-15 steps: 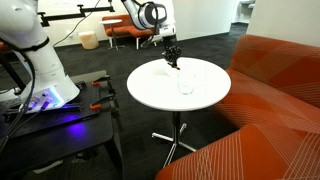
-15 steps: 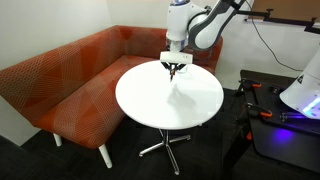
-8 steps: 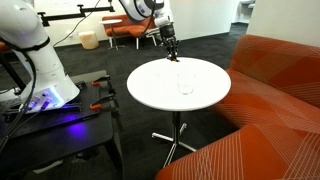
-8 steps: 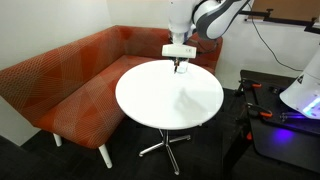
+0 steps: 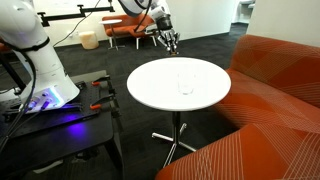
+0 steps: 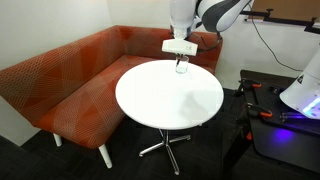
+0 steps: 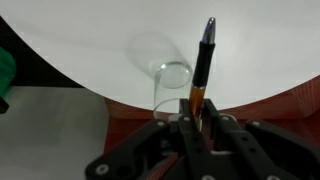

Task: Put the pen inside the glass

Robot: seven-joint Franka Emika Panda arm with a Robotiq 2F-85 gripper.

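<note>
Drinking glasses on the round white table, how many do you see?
1. A small clear cylindrical drinking glass stands upright on the round white table; the hand holds the thin orange-brown pen clear of it. None seems hidden.

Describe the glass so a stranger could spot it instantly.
Find the round white table beside the orange sofa. The glass stands upright on it. Unlike the orange-brown pen in the gripper, it is clear, colourless and cylindrical.

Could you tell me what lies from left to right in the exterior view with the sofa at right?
White robot base on a black cart → round white table bearing a small clear drinking glass → orange patterned sofa.
</note>
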